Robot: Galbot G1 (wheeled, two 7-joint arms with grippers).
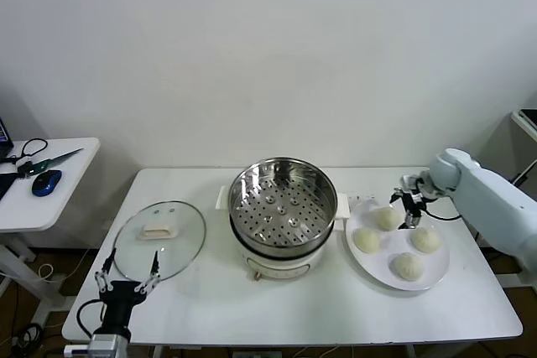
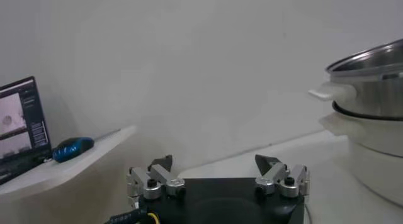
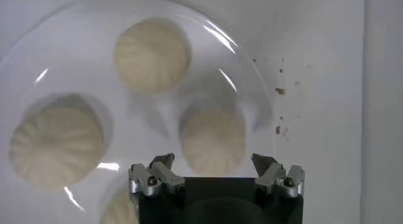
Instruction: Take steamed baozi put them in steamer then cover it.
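Several cream-white baozi lie on a white plate at the table's right. My right gripper hovers open just above the plate's back part. In the right wrist view one baozi lies straight below the open right gripper, untouched, with others around it. The steamer, a shiny steel pot with a perforated tray on a white base, stands uncovered at the table's middle with nothing in it. My left gripper waits open at the front left, holding nothing. The left wrist view shows that gripper and the steamer.
A round glass lid lies flat on the table left of the steamer, just beyond the left gripper. A side table at far left carries a blue mouse and cables. Crumbs dot the table beside the plate.
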